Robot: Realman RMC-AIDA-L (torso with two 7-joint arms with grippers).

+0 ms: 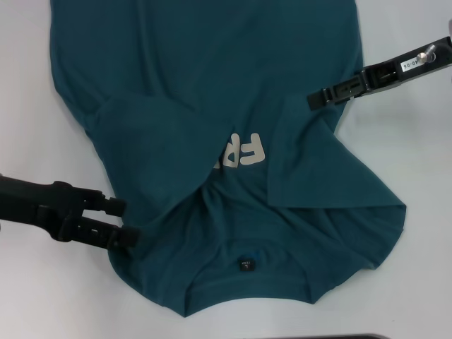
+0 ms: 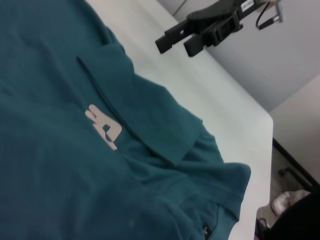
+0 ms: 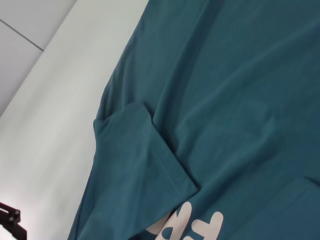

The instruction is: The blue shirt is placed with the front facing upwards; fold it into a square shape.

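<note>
Lying on: the white worktop (image 1: 28, 85), the shirt (image 1: 212, 63) covers most of it, collar toward the robot, hem running out of the far edge of the head view.
Left gripper (image 1: 126, 220): low on the left, at the shirt's edge near the shoulder; its two black fingers (image 1: 106, 205) stand apart, one tip just touching the cloth, nothing clamped between them.
Left sleeve (image 1: 134, 141): folded inward over the chest, its edge hiding the end of the lettering.
Lettering (image 1: 244, 154): pale cream, only partly showing between the two folded sleeves.
Neck label (image 1: 247, 263): small and black, inside the collar at the near edge.
Right sleeve (image 1: 318, 169): folded in over the chest, lying flat with a creased lower edge.
Right gripper (image 1: 311, 100): up on the right, at the shirt's side edge; in the left wrist view it hangs above the worktop, fingers (image 2: 172, 40) apart and holding nothing.
</note>
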